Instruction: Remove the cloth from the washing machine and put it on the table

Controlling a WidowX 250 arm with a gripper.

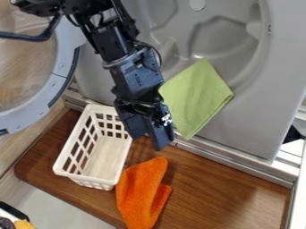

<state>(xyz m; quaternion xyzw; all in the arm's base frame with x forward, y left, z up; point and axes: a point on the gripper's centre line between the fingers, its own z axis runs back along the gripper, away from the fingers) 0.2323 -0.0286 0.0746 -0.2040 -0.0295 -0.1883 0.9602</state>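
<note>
In the camera view, the black gripper [148,142] hangs fingers down above the far edge of the wooden bench [227,188], its two fingers spread slightly. The green cloth [194,98] drapes out over the lower rim of the grey washing machine [257,112], just beside the gripper. A white slatted basket [67,169] stands near the bench's left corner, and an orange cloth [138,192] lies crumpled beside it. The machine's round door [61,65] is swung open at left.
</note>
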